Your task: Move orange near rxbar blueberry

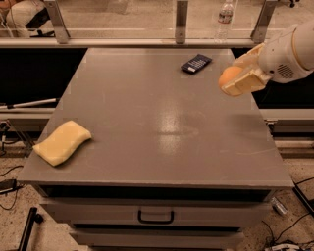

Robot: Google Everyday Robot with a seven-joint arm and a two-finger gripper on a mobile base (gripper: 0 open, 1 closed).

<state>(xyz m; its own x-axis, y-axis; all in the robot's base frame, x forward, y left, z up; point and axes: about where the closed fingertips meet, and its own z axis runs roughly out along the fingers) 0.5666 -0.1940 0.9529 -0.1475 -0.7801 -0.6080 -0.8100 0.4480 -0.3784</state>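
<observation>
**A:** Orange (227, 76), where is it?

**B:** In the gripper (231, 77). Its cream fingers (244, 83) are closed on the fruit from the back and front. The gripper hangs over the right side of the table (147, 98), clear of the top.

**A:** And the rxbar (196, 63)?

**B:** Flat on the table, left of the gripper and a little farther back. It is near the orange but apart from it.

**A:** Anything else?

**B:** A yellow sponge (62, 142) lies well away to the gripper's left, by the table's near left corner. A bottle (225, 14) stands behind the table, beyond the gripper.
</observation>
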